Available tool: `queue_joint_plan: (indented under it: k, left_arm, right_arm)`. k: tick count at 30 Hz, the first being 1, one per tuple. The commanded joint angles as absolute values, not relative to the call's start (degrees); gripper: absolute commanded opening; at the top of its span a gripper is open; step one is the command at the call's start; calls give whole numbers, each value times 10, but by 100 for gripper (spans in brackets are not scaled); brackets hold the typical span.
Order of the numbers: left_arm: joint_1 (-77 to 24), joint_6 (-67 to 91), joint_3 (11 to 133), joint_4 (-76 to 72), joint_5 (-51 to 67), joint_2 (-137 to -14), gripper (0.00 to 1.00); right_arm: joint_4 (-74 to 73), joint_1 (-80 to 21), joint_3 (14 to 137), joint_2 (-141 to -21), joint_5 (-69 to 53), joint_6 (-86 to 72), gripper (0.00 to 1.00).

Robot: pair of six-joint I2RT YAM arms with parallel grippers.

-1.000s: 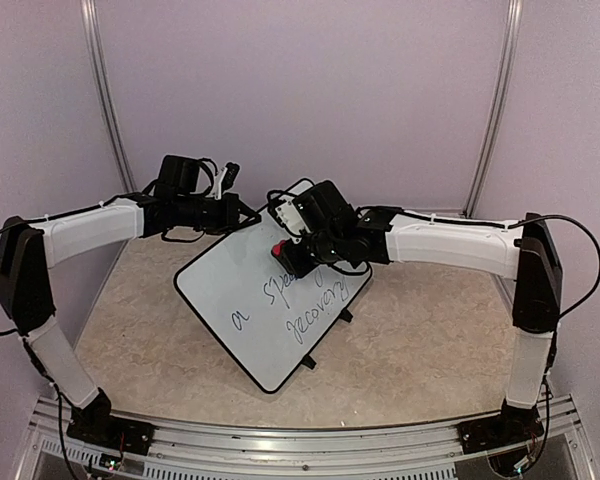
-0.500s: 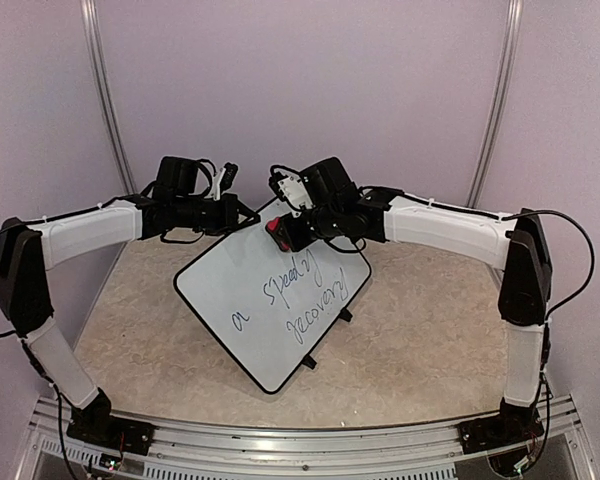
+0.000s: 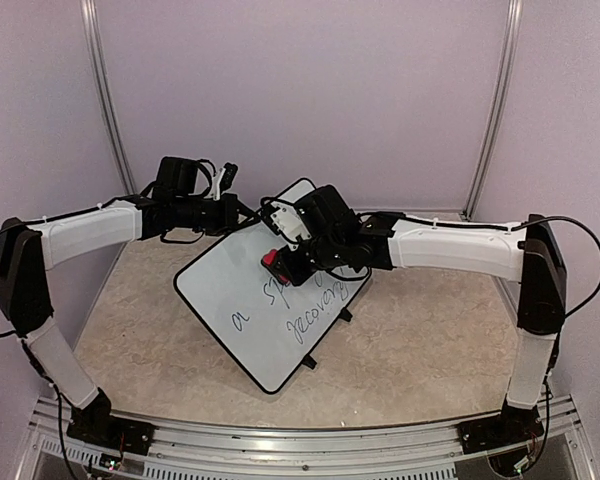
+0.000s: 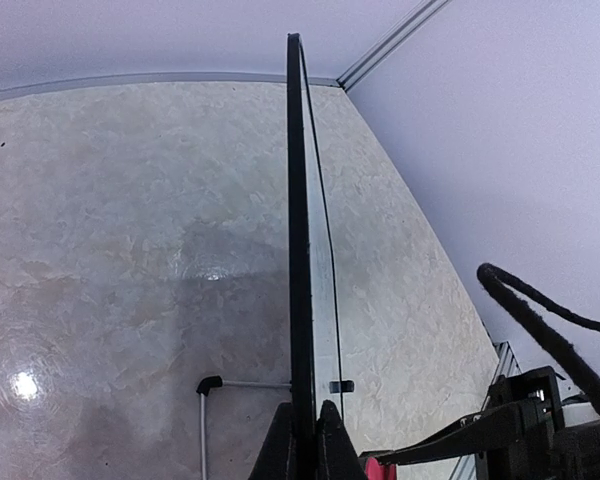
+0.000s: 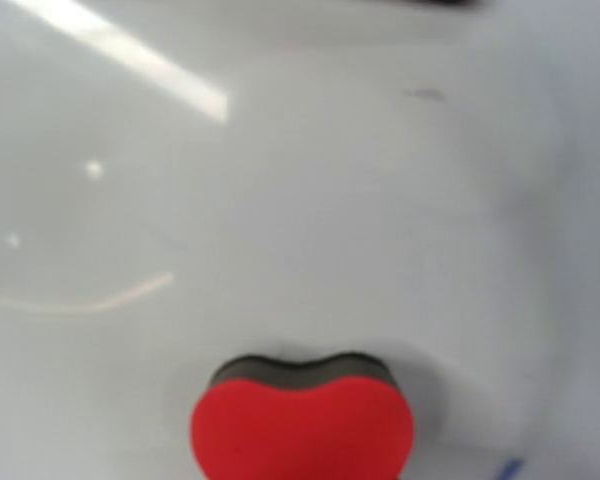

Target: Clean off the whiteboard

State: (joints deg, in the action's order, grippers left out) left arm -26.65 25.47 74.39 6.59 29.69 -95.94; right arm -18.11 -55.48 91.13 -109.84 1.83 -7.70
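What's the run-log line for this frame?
phase: erasing | left gripper: shut on whiteboard edge | right gripper: shut on red eraser, pad against board | handwriting: not yet wiped

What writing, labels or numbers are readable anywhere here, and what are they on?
"a": dark handwriting on the large white rectangular whiteboard.
"sp...": same line; the rest is hidden by the right claw gripping the small red eraser block.
"recovery": line below, scrawled, so a likely reading.
No other text is visible.
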Motion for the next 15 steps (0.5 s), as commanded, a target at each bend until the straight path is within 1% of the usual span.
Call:
queue_joint_plan:
  k: [1, 4, 11, 15]
  left_arm:
    - [-286, 211, 727, 49, 317, -955, 0]
    - [-286, 212, 727, 49, 319, -955, 0]
    - [-286, 212, 727, 48, 320, -957, 0]
    - [-286, 212, 726, 49, 320, -957, 0]
  right_arm:
    - [-186, -574, 941, -1102, 1, -67, 25]
    - [-199, -579, 972, -1123, 2, -66, 25]
    - [-218, -569, 1036, -1163, 51, -75, 26]
    - [-221, -552, 1031, -1164, 58, -80, 25]
